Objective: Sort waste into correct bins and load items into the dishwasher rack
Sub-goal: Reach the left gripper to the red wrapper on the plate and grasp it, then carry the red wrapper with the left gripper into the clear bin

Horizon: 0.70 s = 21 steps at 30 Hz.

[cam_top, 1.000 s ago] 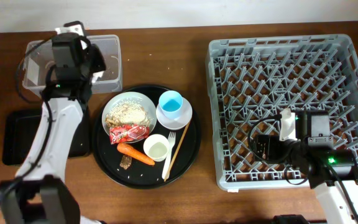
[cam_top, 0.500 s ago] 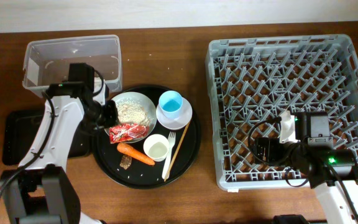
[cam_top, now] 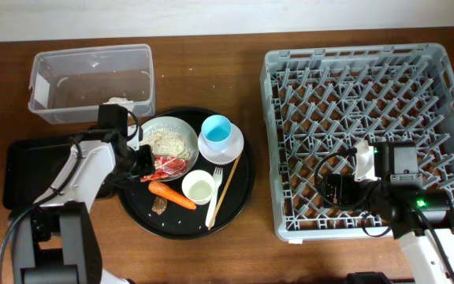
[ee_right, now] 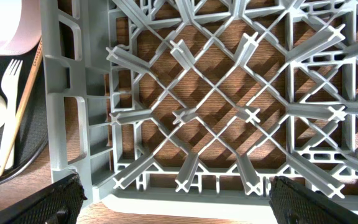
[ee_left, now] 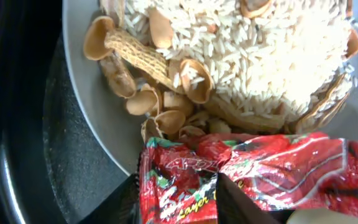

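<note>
Left gripper (cam_top: 143, 156) has left the tub (cam_top: 50, 87) and come down onto the round tray (cam_top: 243, 189), at the bowl's (cam_top: 164, 130) near rim. In the wrist view its fingers (ee_left: 120, 202) are apart, straddling the left end of the wrapper (ee_left: 272, 174). The wrapper lies on the bowl's edge below the scraps (ee_left: 247, 56) and, as far as I can judge, is not yet pinched. A white wad, likely the tissue (cam_top: 117, 102), sits in the tub. Reading: tissue binned, wrapper is the next pick. Right gripper (ee_right: 179, 208) is unmoved over the rack (ee_right: 185, 93), jaws wide, empty. Carrot (cam_top: 172, 195), fork (cam_top: 213, 197) and chopsticks (cam_top: 224, 189) are on the tray; no tableware loaded yet.
</note>
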Available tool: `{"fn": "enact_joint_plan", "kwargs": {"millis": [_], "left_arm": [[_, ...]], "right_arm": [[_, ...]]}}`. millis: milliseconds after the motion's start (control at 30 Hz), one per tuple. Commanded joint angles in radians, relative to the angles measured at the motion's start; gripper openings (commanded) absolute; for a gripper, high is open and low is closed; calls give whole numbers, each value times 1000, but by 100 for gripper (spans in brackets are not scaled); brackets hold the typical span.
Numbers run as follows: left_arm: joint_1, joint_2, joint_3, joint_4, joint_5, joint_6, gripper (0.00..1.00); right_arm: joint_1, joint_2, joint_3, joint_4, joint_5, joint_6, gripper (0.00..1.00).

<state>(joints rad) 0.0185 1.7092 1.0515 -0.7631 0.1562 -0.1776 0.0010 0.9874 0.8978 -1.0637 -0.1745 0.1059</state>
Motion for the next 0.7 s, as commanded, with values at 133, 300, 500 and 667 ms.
{"fn": "enact_joint_plan", "kwargs": {"millis": [133, 300, 500, 667], "left_arm": [[2, -8, -23, -7, 23, 6, 0], [2, -12, -14, -8, 23, 6, 0], [2, -182, 216, -28, -63, 6, 0], [2, -167, 277, 349, -252, 7, 1]], "right_arm": [[5, -3, 13, 0, 2, 7, 99], [5, -3, 13, 0, 2, 7, 99], [5, -3, 13, 0, 2, 7, 99], [5, -3, 13, 0, 2, 7, 99]]}}
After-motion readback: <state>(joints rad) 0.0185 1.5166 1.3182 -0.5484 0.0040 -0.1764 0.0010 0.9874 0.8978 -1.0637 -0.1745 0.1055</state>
